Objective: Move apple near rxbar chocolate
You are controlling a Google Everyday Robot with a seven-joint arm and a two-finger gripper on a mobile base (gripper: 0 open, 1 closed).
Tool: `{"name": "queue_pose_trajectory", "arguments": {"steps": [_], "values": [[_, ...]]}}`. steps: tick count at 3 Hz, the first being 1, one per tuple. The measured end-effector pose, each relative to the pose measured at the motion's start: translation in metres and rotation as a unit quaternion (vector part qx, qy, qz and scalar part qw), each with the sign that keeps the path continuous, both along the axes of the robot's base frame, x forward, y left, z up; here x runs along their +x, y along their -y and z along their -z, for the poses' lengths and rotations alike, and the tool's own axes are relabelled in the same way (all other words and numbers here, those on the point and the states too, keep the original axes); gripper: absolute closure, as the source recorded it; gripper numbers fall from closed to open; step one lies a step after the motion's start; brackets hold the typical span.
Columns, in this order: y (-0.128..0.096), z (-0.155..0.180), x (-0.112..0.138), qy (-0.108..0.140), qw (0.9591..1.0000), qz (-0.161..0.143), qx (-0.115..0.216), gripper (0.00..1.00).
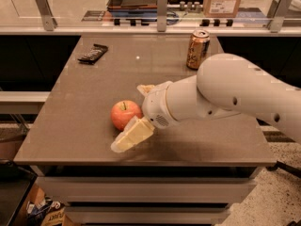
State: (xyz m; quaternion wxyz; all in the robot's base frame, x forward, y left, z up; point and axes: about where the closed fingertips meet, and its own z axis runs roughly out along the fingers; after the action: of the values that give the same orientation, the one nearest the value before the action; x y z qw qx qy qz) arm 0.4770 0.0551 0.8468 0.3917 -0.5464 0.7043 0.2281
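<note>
The red-orange apple (123,113) rests on the brown table (84,102), left of centre. My gripper (130,118) is at the apple from its right side, open, with one pale finger (132,135) in front of the apple and the other finger (145,88) behind it. The apple sits between them, on the table. The dark rxbar chocolate (92,53) lies flat at the table's far left corner, well away from the apple.
A gold-brown drink can (198,49) stands at the far right of the table, behind my arm (235,93). A glass-railed counter (160,18) with boxes and trays runs behind the table. The table's front edge is just below the gripper.
</note>
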Motion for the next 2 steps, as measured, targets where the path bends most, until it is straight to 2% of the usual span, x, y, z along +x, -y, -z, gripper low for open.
{"name": "queue_pose_trajectory", "arguments": {"steps": [1,2], "values": [[-0.0021,-0.0022,-0.0001,0.003,1.0000,0.000,0.001,0.18],[-0.0036,-0.0035,-0.0010,0.005,1.0000,-0.001,0.000,0.41]]}}
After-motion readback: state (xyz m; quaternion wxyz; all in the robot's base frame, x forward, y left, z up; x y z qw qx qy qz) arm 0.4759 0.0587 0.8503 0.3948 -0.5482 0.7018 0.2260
